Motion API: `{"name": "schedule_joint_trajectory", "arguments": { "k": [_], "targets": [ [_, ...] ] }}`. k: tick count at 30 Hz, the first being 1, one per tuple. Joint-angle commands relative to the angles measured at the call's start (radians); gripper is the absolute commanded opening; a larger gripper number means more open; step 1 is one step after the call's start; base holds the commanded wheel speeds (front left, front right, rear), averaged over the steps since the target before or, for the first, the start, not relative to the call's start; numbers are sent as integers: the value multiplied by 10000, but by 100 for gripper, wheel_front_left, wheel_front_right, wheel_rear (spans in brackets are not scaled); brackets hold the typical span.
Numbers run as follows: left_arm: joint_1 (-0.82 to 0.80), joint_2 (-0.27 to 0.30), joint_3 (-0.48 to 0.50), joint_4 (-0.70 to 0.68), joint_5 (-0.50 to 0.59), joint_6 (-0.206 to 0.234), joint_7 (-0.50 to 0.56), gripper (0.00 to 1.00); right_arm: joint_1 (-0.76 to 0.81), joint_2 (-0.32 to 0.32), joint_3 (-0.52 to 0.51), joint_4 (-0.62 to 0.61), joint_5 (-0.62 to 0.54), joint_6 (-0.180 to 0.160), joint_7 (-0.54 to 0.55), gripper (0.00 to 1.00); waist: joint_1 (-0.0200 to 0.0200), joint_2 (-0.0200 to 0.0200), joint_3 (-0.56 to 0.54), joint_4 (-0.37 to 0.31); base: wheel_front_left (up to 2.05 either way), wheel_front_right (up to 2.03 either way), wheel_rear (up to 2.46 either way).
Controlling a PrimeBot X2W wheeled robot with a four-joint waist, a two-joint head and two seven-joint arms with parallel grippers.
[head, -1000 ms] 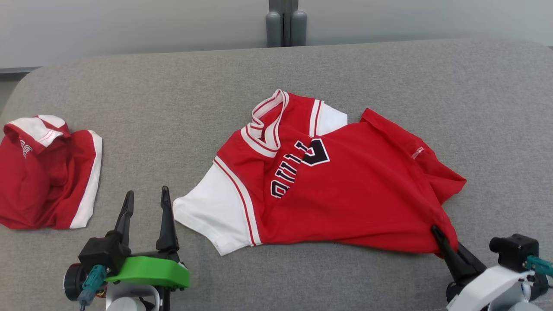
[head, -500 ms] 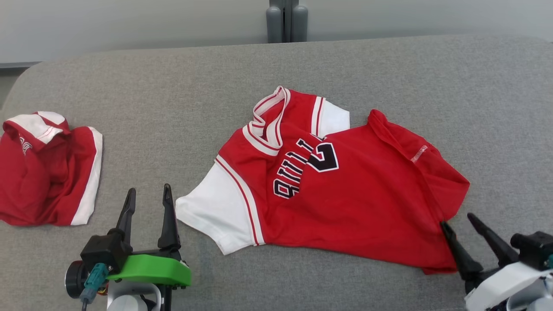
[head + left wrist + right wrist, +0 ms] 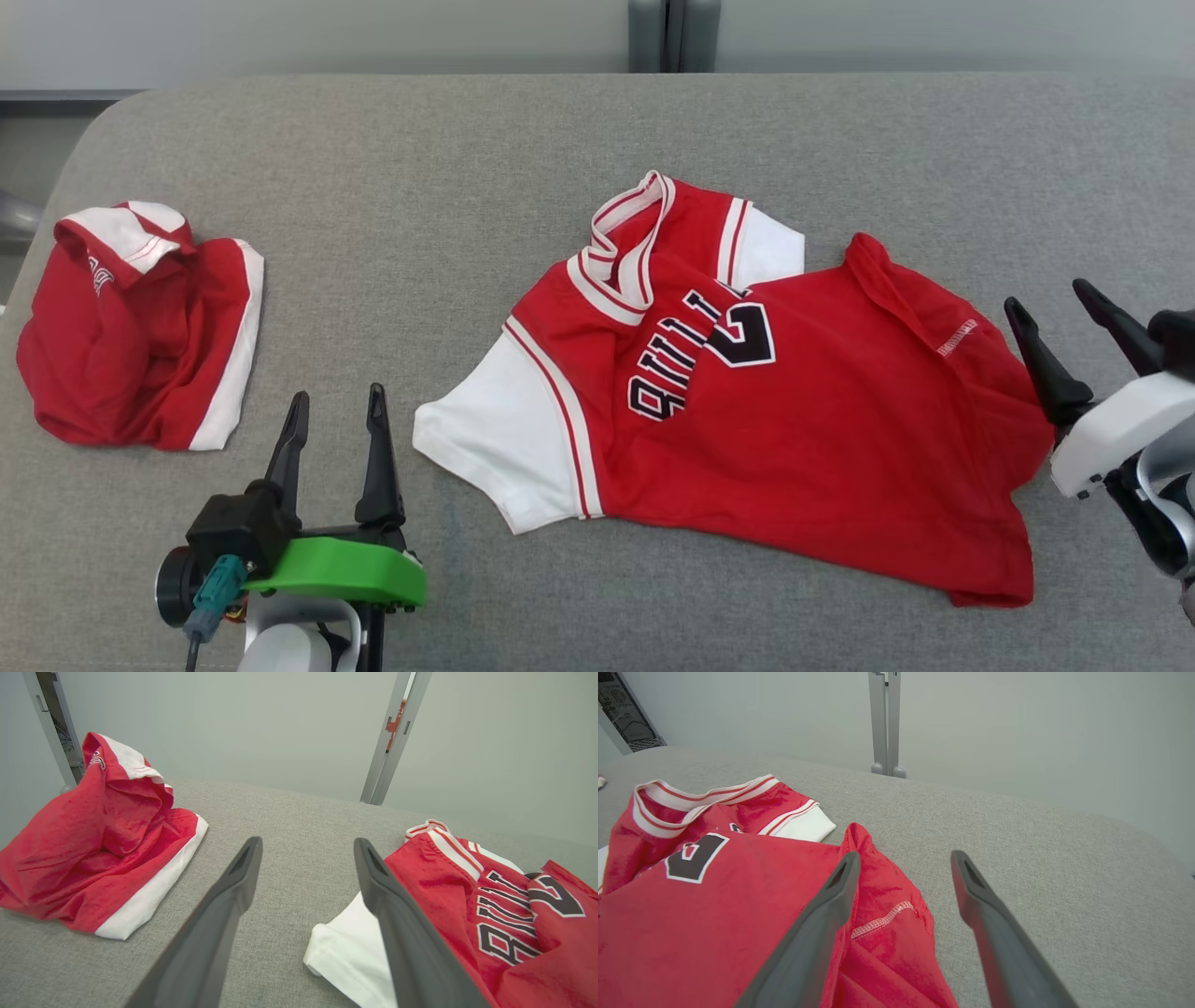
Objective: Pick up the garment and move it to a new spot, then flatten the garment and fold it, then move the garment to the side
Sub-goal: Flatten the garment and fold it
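A: What sort of place is this?
B: A bare lab or test room. A grey fabric-covered bench (image 3: 467,140), a plain pale wall (image 3: 327,37) along the top, 2 metal posts side by side at top centre.
A: Anything else?
B: A grey door frame (image 3: 53,742), upper left of the left wrist view.

Released the hem corner (image 3: 1004,588) at five o'clock of the red jersey (image 3: 794,439), leaving it lying flat on the grey padded surface (image 3: 373,233), spread the fingers of the right gripper (image 3: 1047,294) wide and drew it off to just beside the cloth's three o'clock edge.
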Motion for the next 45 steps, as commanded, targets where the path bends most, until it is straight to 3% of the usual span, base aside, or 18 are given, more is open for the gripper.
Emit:
{"name": "schedule_joint_trajectory", "arguments": {
  "k": [1, 14, 15, 16, 17, 25, 30, 31, 32, 38, 45],
  "targets": [
    [-171, 25, -36, -3, -46, 38, -7, 100, -302, -70, 70, 360, -97, -14, 150, 100, 0, -1, 170, 201, 0, 0, 0],
    [-407, 23, -323, -140, -197, 172, -7, 100, -1856, 11, 1492, 3677, 233, -14, 672, 100, 0, -1, 761, 816, 0, 0, 0],
    [-422, 23, -336, -137, -205, 174, -7, 100, -1925, 22, 1604, 3834, 306, -14, 733, 96, 0, -1, 781, 838, 0, 0, 0],
    [-445, 23, -357, -136, -211, 176, -7, 100, -2051, 5, 1723, 4008, 407, -14, 765, 24, 0, -1, 808, 866, 0, 0, 0],
    [-467, 25, -378, -134, -213, 192, -7, 100, -2146, -4, 1837, 4104, 478, -14, 769, 0, 0, -1, 822, 884, 0, 0, 0],
    [-579, 25, -448, -149, -283, 228, -7, 100, -3825, -475, 1825, 4934, 648, -14, 113, 0, 0, -1, 911, 1034, 0, 0, 0],
    [-644, 24, -519, -188, -344, 290, -7, 100, -4881, -385, 1685, 5781, 351, -14, -256, 0, 0, -1, 1011, 1096, 0, 0, 0],
    [-646, 25, -537, -199, -356, 309, -7, 100, -5063, -309, 1691, 5920, 319, -14, -333, 27, 0, -1, 1029, 1099, 0, 0, 0],
    [-643, 25, -543, -201, -373, 325, -7, 100, -5150, -264, 1725, 6026, 287, -14, -382, 100, 0, -1, 1033, 1094, 0, 0, 0],
    [-495, 25, -449, -157, -300, 379, -7, 100, -5137, -6, 1913, 6356, 466, -14, -1059, 100, 0, -1, 870, 864, 0, 0, 0],
    [-281, 27, -66, -119, -55, 255, -7, 100, -4029, -61, 1787, 5496, 868, -14, -1665, 100, 0, -1, 425, 273, 0, 0, 0]
  ]
}}
